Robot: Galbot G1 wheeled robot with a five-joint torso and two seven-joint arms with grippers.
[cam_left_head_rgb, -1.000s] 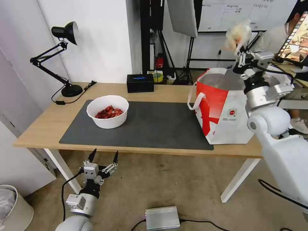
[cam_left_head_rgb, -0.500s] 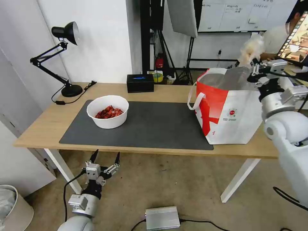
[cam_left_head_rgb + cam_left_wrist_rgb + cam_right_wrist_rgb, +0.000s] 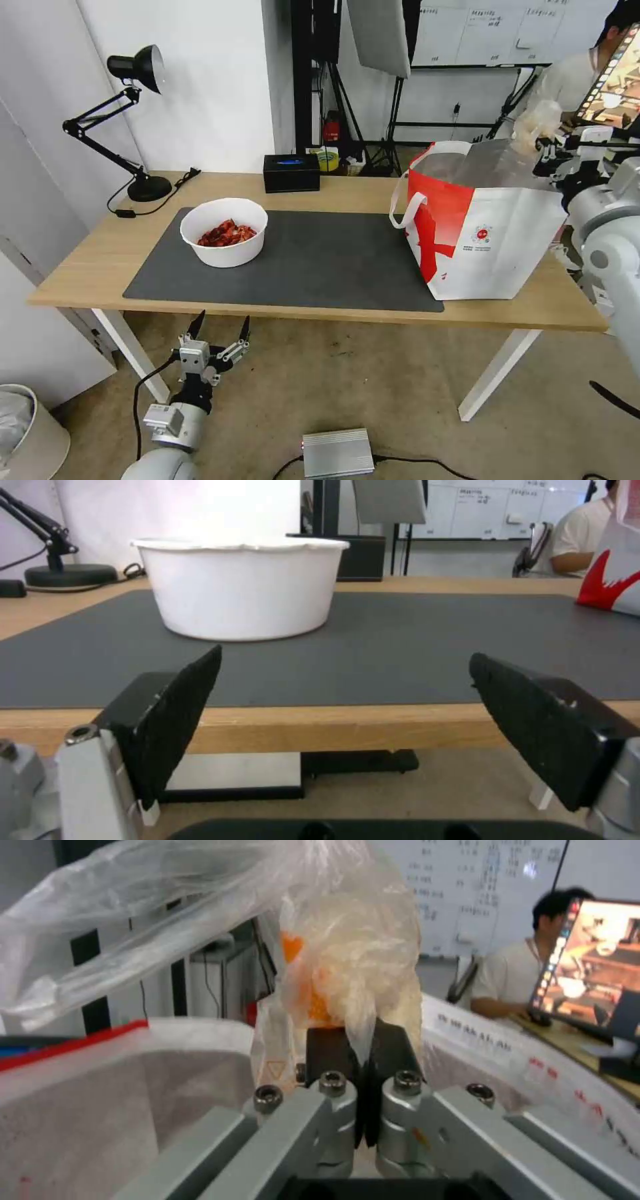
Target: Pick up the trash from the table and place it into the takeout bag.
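The table [image 3: 347, 200], a long light-wood top on white legs, stands on a beige floor before a white wall, with a whiteboard covered in unreadable writing farther back. A large dark grey mat [image 3: 333, 260] covers the middle of the top. At the table's right end, partly on the mat's corner, stands the takeout bag [image 3: 480, 227], upright and open, with a red side panel, silver lining and white loop handles; a small round red logo sits on its white front, the print under it too small to read. A black desk lamp [image 3: 127, 120] occupies the far left corner, and a black rectangular box [image 3: 291, 173] sits at the far edge. On the mat's left part rests the white round bowl of red shells [image 3: 225, 231]. A grey metal unit [image 3: 337, 453] lies on the floor below.

The right gripper [image 3: 541, 140] is raised at the bag's far right rim, above its opening, its fingers [image 3: 327, 1050] clamped together on the small clear bag with beige lump [image 3: 537, 122], which sticks up from them. The left gripper [image 3: 220, 328] hangs low in front of the table's near edge, pointing up toward the bowl, fingers spread wide and holding nothing.
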